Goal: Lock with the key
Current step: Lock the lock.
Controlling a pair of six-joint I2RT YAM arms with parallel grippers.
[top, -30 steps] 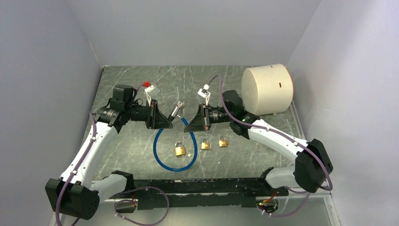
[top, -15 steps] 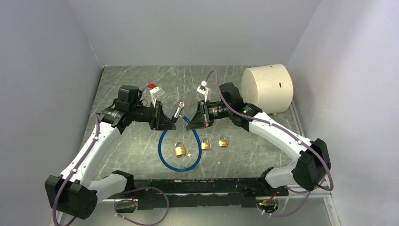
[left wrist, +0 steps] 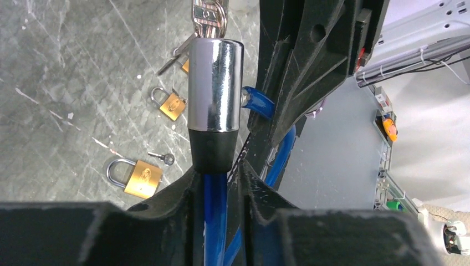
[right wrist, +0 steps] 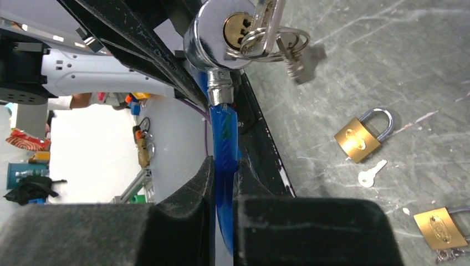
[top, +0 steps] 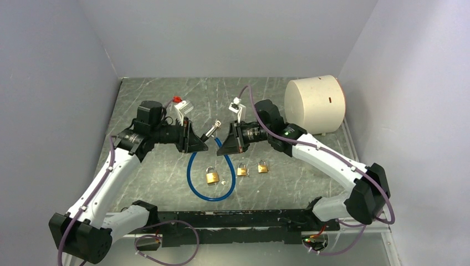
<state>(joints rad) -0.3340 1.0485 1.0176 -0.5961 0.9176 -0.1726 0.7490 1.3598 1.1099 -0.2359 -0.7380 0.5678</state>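
A blue cable lock (top: 191, 183) loops above the table, its chrome lock head (top: 209, 132) held up between both arms. In the left wrist view the lock head (left wrist: 215, 83) stands upright with the key (left wrist: 209, 16) in its top. The blue cable (left wrist: 215, 213) runs down between the fingers of my left gripper (left wrist: 217, 178), with a narrow gap beside it. My right gripper (right wrist: 223, 166) is shut on the cable's other end (right wrist: 224, 138), whose metal tip sits in the side of the lock head (right wrist: 221, 33). A key ring (right wrist: 266, 27) hangs from the keyhole.
Three small brass padlocks (top: 211, 175) (top: 241, 170) (top: 263, 166) lie near the cable loop, and a small loose key (right wrist: 371, 173) lies beside them. A large white cylinder (top: 315, 104) stands at the back right. Grey walls close in the table on three sides.
Both grippers have stayed about where they were, with the cable tip at the lock head. The left jaws have eased apart around the cable.
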